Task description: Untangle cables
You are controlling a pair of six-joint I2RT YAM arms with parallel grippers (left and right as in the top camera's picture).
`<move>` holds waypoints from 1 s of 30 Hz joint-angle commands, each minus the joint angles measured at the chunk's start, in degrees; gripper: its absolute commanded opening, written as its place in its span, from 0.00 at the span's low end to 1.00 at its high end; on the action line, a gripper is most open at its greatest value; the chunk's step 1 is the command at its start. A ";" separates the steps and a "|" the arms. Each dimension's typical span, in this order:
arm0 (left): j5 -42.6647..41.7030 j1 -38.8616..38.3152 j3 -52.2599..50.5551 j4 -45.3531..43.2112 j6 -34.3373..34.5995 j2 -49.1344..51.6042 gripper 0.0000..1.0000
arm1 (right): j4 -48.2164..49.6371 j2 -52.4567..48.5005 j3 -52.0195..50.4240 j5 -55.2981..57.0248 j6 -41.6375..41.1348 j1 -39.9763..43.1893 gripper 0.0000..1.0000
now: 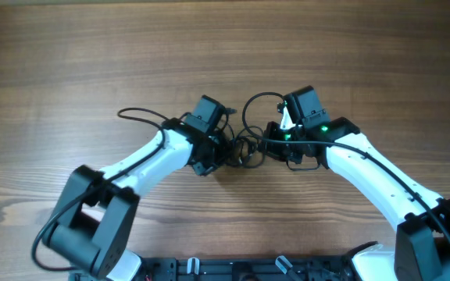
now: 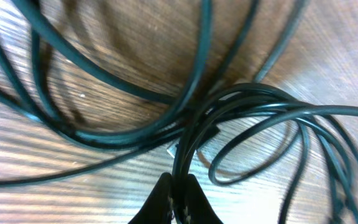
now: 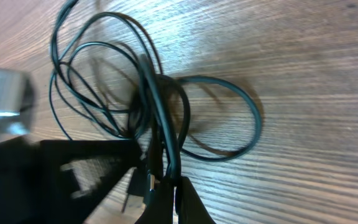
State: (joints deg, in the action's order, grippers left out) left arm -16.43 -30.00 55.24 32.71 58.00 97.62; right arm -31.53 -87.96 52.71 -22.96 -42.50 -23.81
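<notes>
Pinching inward from either side, both pairs of jaws were clenched on the thin, flexible black cables (image 1: 245,148). In the left wrist view the left gripper (image 2: 178,188) had its dark fingertips pressed together around a bundle of strands that rose straight out of them and then fanned into several overlapping loops (image 2: 253,93) toward the right of that view. A small pale piece lay just above the tips, too blurred to name. In the right wrist view the right gripper (image 3: 173,186) was likewise closed, with a few strands running up from its tips into a knot. From that knot one wide loop (image 3: 253,118) lay flat on the wood and thinner loops spread to the upper left. Seen from overhead, the left gripper (image 1: 229,152) and the right gripper (image 1: 268,144) faced each other close together with the knotted clump between them, touching both. The clump sat on the brown wood-grain table (image 1: 92,47) about midway between its left and right edges and well clear of the far edge. The white arms ran back from it toward the near edge.
</notes>
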 commanded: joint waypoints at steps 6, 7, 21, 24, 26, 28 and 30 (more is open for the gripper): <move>1.92 8.98 -0.26 3.58 -12.83 -16.68 0.04 | -1.03 -0.76 0.11 17.20 -6.97 0.98 0.43; 1.90 10.01 -0.26 4.07 -12.83 -17.88 0.04 | -0.68 -0.76 0.11 17.20 -6.97 1.09 0.58; -18.62 14.03 -0.26 -3.02 -12.79 -20.70 0.04 | 13.33 -0.76 0.11 -17.88 9.46 1.31 0.74; -24.11 14.05 -0.26 -7.04 -12.79 -20.70 0.04 | 13.38 -0.76 0.11 -20.39 9.51 1.18 0.75; -26.29 14.03 -0.26 -8.85 -12.79 -20.70 0.04 | 13.77 -0.76 0.11 -21.05 9.49 1.18 0.76; -28.17 14.03 -0.26 -10.14 -12.79 -20.70 0.04 | 14.25 -0.76 0.11 -21.03 9.35 1.16 0.76; -29.40 14.05 -0.26 -10.78 -12.76 -20.70 0.04 | 14.71 -0.76 0.11 -21.03 9.31 1.18 0.76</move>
State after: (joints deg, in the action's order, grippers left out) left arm -37.65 -15.88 54.81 23.27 46.52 77.67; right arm -17.76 -87.96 52.71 -40.32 -34.41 -22.39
